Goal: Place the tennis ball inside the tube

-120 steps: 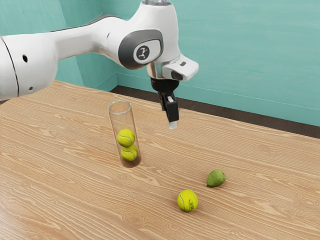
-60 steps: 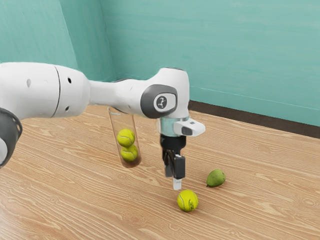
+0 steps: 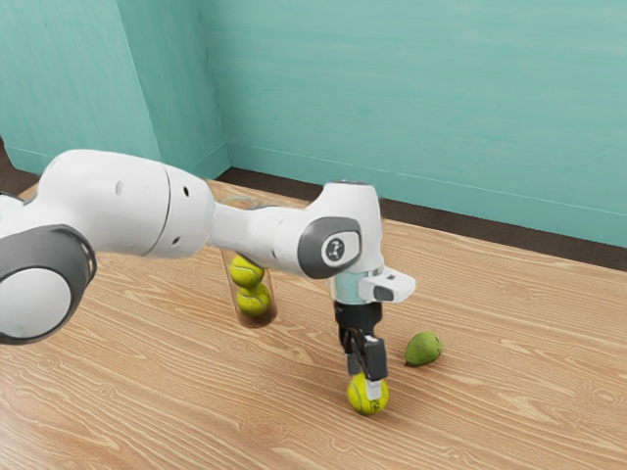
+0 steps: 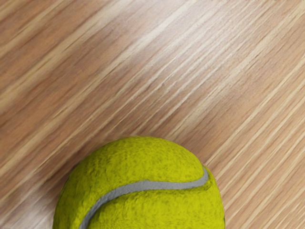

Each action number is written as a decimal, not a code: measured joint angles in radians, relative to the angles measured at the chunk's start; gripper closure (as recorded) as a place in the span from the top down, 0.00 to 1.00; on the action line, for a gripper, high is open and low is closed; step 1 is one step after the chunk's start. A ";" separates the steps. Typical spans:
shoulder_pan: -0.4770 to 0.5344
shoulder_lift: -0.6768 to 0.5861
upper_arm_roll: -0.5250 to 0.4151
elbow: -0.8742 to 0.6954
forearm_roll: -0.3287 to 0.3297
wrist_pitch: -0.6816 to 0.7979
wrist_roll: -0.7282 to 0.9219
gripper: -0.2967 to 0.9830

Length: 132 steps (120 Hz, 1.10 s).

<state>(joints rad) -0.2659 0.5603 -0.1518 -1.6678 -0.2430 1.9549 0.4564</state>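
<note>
Hand (image 3: pixel 364 380) unclenched, I straddle the loose ball (image 3: pixel 361 400); the tube (image 3: pixel 257 319) stands well apart from it, a fruit (image 3: pixel 423 349) near it.

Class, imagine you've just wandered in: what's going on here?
A robot arm has its tool down at a loose tennis ball on the wooden table; whether it has gripped it, I can't tell. The clear tube, partly behind the arm, holds a lower ball and an upper ball. The loose one is not in there yet. A green fruit lies nearby.
</note>
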 joint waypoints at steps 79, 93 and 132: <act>0.010 -0.005 -0.010 -0.041 0.001 0.129 -0.002 0.53; 0.011 -0.070 -0.007 -0.039 0.054 0.122 -0.006 0.49; 0.085 -0.252 0.007 0.075 0.226 0.000 -0.021 0.43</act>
<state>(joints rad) -0.1804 0.3088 -0.1445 -1.5933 -0.0168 1.9546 0.4353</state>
